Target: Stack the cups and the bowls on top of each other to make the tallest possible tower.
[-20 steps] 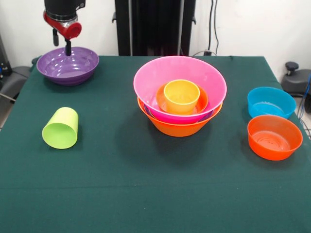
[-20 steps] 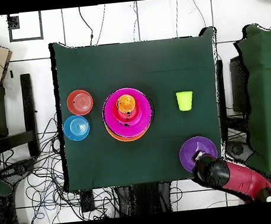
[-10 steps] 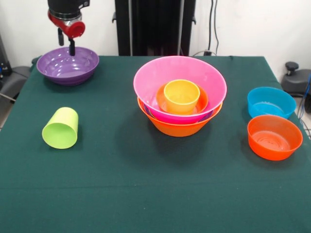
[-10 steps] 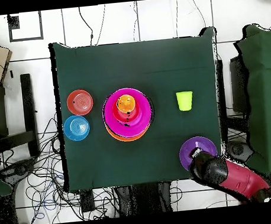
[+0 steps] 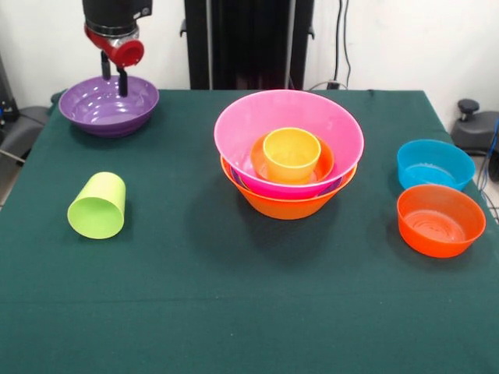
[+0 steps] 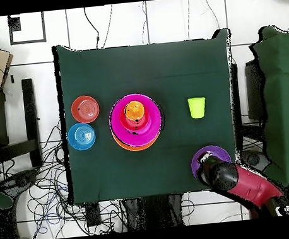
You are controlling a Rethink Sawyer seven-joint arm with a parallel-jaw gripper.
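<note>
The tower (image 5: 289,152) stands mid-table: a yellow-orange bowl at the base, a pink bowl (image 5: 242,128) in it, then a small red-orange bowl holding the orange cup (image 5: 291,154). The lime green cup (image 5: 97,205) lies on its side at the left. A purple bowl (image 5: 109,105) sits at the far left corner. My gripper (image 5: 115,75) hangs open just over its inside, holding nothing. A blue bowl (image 5: 434,162) and a red-orange bowl (image 5: 440,220) sit side by side at the right.
In the overhead view the arm (image 6: 249,187) reaches over the table edge and covers part of the purple bowl (image 6: 204,157). The green cloth (image 5: 249,312) covers the table. Chairs and cables surround it.
My gripper has shifted a little to the right in the front view, from the purple bowl's back rim to over its inside. Nothing else has moved.
</note>
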